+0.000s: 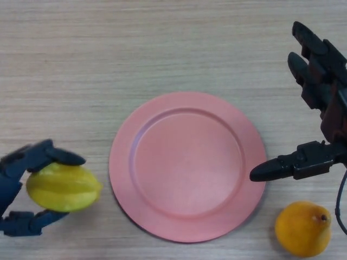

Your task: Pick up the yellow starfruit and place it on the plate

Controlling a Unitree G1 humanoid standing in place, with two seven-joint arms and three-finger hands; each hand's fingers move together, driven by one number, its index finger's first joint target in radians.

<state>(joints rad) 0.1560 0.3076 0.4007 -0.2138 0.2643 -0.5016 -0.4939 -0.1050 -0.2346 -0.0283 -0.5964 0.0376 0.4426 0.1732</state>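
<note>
One wooden bench [162,49] carries a pink plate [187,165], bare at centre. Right hand [320,97] hangs spread beside its rim. Left hand [24,184] pinches the yellow starfruit [63,187], left of the plate. An orange pear [302,228] sits bottom right.

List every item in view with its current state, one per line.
yellow starfruit: left of the plate, gripped by the left hand.
left hand: fingers curled round the starfruit.
plate: pink, upright on the table, nothing on it.
right hand: open, fingers straight, thumb tip over the plate's right rim, holding nothing.
orange pear-like fruit: lying on the table right of the plate, untouched.
</note>
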